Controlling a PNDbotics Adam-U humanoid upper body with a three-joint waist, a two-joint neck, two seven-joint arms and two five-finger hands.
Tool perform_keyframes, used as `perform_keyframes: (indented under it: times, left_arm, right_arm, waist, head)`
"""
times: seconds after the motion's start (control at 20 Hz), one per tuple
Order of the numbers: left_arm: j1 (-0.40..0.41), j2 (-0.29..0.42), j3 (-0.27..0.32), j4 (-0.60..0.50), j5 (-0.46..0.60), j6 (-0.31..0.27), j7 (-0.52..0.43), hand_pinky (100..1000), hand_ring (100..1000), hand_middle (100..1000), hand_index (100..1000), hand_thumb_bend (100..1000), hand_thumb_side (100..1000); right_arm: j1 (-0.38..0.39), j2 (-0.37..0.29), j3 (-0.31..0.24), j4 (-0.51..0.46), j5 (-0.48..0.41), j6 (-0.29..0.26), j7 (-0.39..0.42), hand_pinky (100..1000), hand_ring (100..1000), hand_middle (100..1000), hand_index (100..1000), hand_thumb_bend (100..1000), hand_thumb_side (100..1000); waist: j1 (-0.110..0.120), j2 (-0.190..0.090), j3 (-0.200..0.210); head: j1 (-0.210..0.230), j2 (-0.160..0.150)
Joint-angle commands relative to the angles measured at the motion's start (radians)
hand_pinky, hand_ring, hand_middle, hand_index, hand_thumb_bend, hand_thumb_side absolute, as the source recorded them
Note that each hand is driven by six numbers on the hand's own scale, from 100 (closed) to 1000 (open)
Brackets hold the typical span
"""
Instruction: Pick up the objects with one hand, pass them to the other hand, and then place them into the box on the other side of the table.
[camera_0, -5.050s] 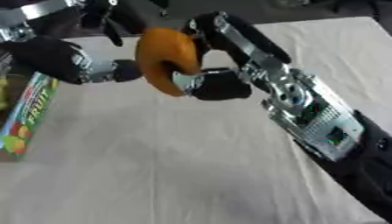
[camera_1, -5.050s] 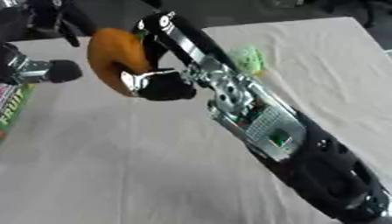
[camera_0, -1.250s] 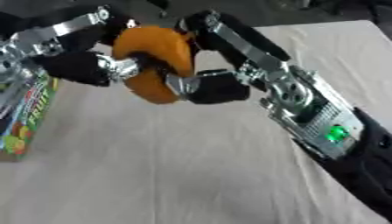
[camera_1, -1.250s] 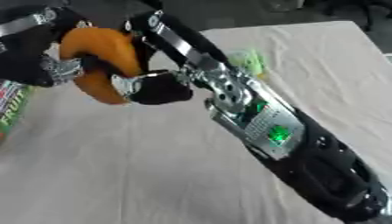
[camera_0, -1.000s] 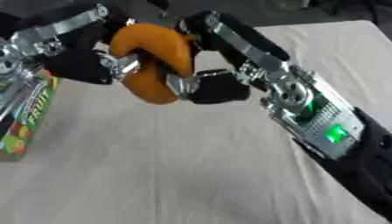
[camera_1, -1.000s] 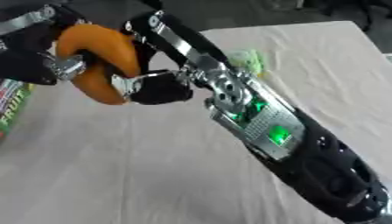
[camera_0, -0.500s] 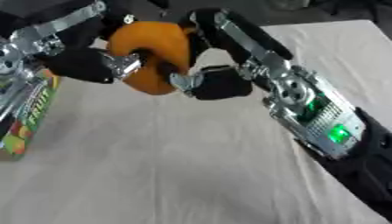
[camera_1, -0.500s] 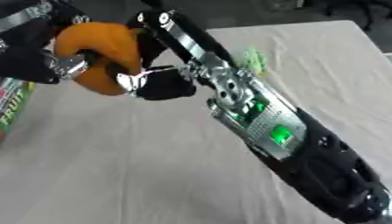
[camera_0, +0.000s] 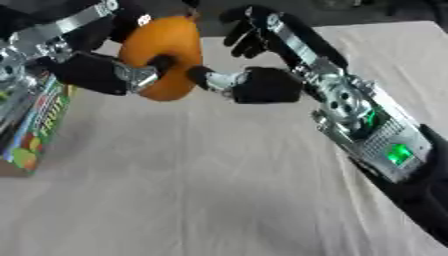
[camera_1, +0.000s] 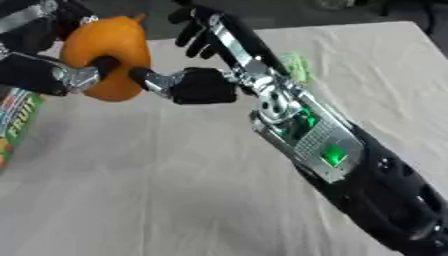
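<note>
The hand-over step is judged to be in progress. An orange object (camera_0: 163, 57), rounded and pumpkin-like, is held in the air above the bench (camera_0: 219, 190), toward eleven o'clock in the left eye view. It is gripped by the left hand (camera_0: 101, 72), whose fingers are curled round its near and left sides. The right hand (camera_0: 254, 75) is seen just beside it at one o'clock: its fingers are spread and raised clear of the object, while its thumb reaches toward the object's near face and appears to touch it or nearly so; contact cannot be settled from these views.

A colourful printed box (camera_0: 31, 130) lies at the bench's left edge, at nine o'clock, below the left arm. A small green thing (camera_1: 293, 67) is seen on the cloth behind the right forearm.

The next move is judged to call for the right hand to be drawn fully away, so that the object is carried by the left hand alone, and then for the object to be lowered into the box on the left.
</note>
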Motion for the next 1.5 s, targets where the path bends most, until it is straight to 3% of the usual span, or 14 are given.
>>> perform_keyframes:
  times: [0.05, 0.4, 0.6, 0.65, 0.7, 0.9, 1.5]
  left_arm:
    - [-0.007, 0.039, 0.028, -0.009, -0.013, -0.002, 0.013, 465, 527, 378, 387, 216, 155]
    - [0.053, 0.124, 0.104, -0.009, -0.036, -0.007, 0.079, 464, 525, 380, 390, 227, 118]
    - [0.102, 0.183, 0.158, -0.001, -0.052, -0.013, 0.134, 467, 526, 381, 391, 240, 100]
    - [0.112, 0.196, 0.168, 0.002, -0.056, -0.013, 0.147, 468, 526, 383, 393, 240, 100]
    - [0.122, 0.206, 0.177, 0.007, -0.060, -0.014, 0.159, 469, 527, 382, 393, 242, 100]
    - [0.156, 0.236, 0.212, 0.033, -0.087, -0.023, 0.201, 472, 528, 384, 395, 254, 100]
    - [0.205, 0.261, 0.301, 0.243, -0.208, -0.016, 0.255, 479, 536, 405, 421, 253, 100]
  right_arm:
    - [-0.004, -0.031, -0.024, -0.021, 0.011, 0.005, 0.001, 706, 647, 623, 824, 560, 347]
    - [0.048, -0.091, -0.084, -0.021, -0.026, 0.007, -0.077, 688, 607, 584, 776, 518, 296]
    - [0.092, -0.127, -0.119, -0.021, -0.049, -0.007, -0.134, 688, 601, 577, 768, 515, 279]
    - [0.101, -0.136, -0.127, -0.021, -0.055, -0.013, -0.148, 687, 596, 574, 763, 446, 293]
    - [0.109, -0.145, -0.135, -0.021, -0.060, -0.019, -0.163, 687, 595, 571, 762, 513, 270]
    - [0.138, -0.178, -0.146, -0.021, -0.092, -0.035, -0.232, 687, 591, 568, 759, 513, 269]
    - [0.193, -0.228, -0.216, -0.021, -0.103, -0.040, -0.311, 686, 585, 563, 757, 475, 280]
  waist:
    - [0.001, -0.025, 0.000]
    - [0.005, -0.023, -0.003]
    - [0.005, -0.021, -0.003]
    - [0.005, -0.021, -0.003]
    - [0.005, -0.021, -0.004]
    - [0.002, -0.019, -0.005]
    - [0.001, -0.016, -0.005]
  head:
    - [0.014, 0.002]
    - [0.089, 0.011]
    - [0.108, 0.005]
    - [0.111, 0.003]
    - [0.116, 0.000]
    - [0.137, -0.007]
    - [0.178, -0.023]
